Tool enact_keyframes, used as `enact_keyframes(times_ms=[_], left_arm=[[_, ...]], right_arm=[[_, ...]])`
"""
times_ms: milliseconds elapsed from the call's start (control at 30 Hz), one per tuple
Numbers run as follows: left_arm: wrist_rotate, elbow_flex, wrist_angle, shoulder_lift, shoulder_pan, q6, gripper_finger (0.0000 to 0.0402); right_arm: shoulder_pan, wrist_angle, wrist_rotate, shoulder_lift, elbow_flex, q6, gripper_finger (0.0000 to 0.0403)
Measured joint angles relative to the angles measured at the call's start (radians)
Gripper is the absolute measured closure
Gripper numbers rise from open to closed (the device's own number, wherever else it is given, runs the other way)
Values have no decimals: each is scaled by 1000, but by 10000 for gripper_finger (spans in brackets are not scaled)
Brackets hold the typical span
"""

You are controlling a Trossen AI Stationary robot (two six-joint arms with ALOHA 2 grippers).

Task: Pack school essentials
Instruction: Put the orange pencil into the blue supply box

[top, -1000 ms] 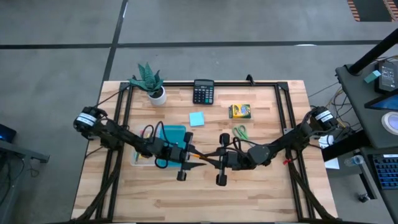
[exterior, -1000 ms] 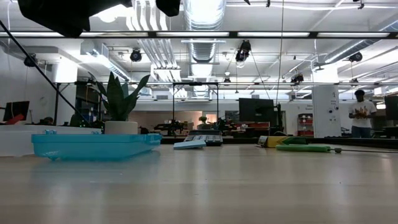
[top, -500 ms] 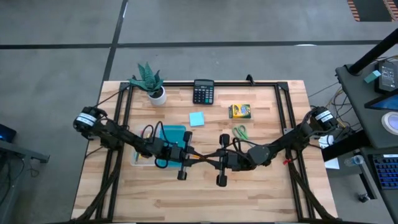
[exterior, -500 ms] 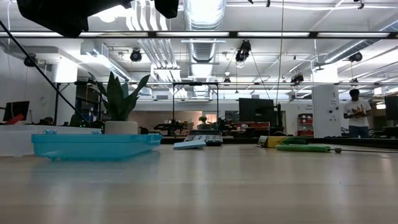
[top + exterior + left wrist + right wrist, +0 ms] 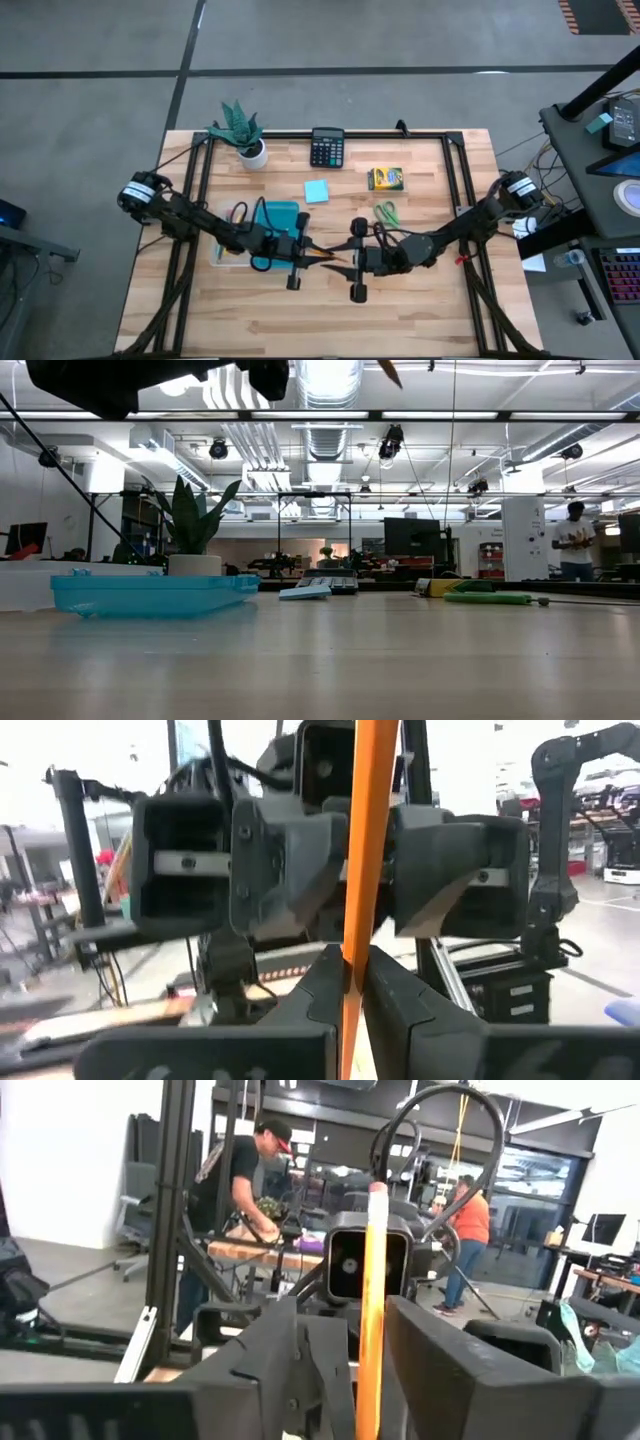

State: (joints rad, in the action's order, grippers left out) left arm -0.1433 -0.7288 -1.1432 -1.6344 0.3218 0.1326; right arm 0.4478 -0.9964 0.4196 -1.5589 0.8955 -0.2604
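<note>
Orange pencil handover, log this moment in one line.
stage: handover mid-table | left gripper: shut on orange pencil | right gripper: open around pencil | box: beside left gripper

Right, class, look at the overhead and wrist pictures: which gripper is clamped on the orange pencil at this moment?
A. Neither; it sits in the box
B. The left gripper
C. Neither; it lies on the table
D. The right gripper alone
B: in the left wrist view the left gripper is shut on the orange pencil, while the right wrist view shows the right gripper open, with gaps either side of the pencil.
</note>
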Motion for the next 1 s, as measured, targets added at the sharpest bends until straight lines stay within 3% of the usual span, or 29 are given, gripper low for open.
enact_keyframes(times_ms=[133, 233, 467, 600, 900, 1000], left_arm=[[-10, 0, 113, 7, 0, -55, 399], [-65, 1, 297, 50, 0, -141, 399], [-353, -20, 971, 230, -2, -506, 397], [-441, -44, 1347, 330, -4, -770, 394], [-458, -121, 1982, 424, -17, -1307, 391], [-386, -176, 2131, 433, -31, -1413, 390]], right_arm=[[8, 98, 5, 39, 0, 44, 238], [11, 225, 52, 94, 0, 99, 236], [12, 589, 126, 237, 0, 230, 251], [13, 778, 185, 312, 0, 277, 259], [12, 1097, 313, 431, 0, 347, 274], [12, 1142, 325, 445, 0, 335, 275]])
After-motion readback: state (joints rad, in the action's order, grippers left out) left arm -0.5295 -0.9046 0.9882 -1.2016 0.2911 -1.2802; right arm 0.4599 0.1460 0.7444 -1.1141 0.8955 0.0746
